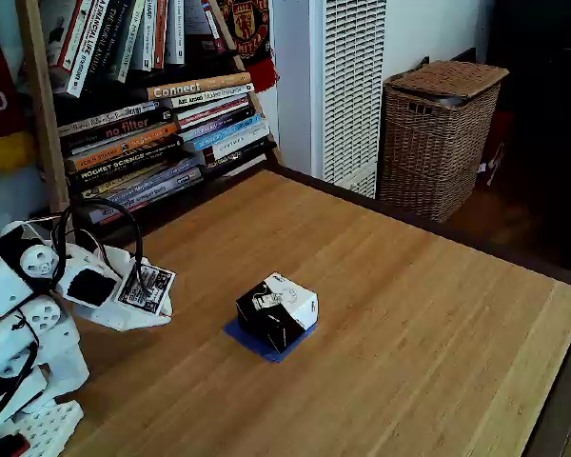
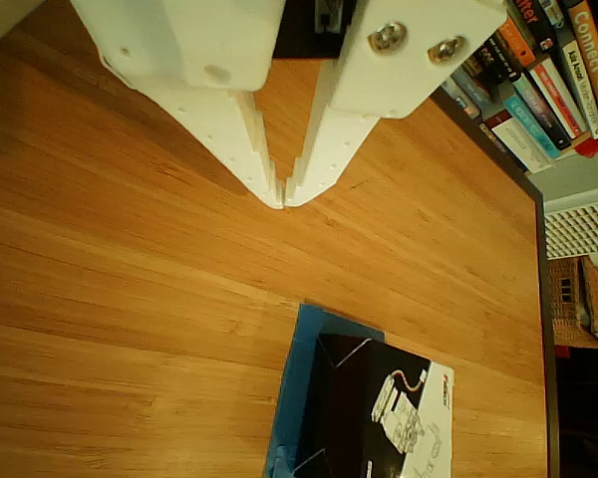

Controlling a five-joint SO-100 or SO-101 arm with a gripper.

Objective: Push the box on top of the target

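The box (image 1: pixel 277 310), a small cardboard cube half black and half white with printed marks, sits on the blue tape target (image 1: pixel 243 334) in the middle of the wooden table. Blue tape shows along its near-left edges. In the other view the box (image 2: pixel 379 408) rests over the target (image 2: pixel 297 383), with blue showing on its left side. My white gripper (image 1: pixel 160 319) hangs to the left of the box, a hand's width away, carrying a flat printed tag (image 1: pixel 147 288). From above, the gripper (image 2: pixel 283 197) points down at bare wood, fingertips touching, nothing between them.
A bookshelf (image 1: pixel 152 114) full of books lines the table's far-left edge. A wicker basket (image 1: pixel 438 133) and a white radiator (image 1: pixel 347 86) stand beyond the far edge. The table (image 1: pixel 409 324) stretches bare to the right of the box. My arm's base (image 1: pixel 19 371) fills the lower left.
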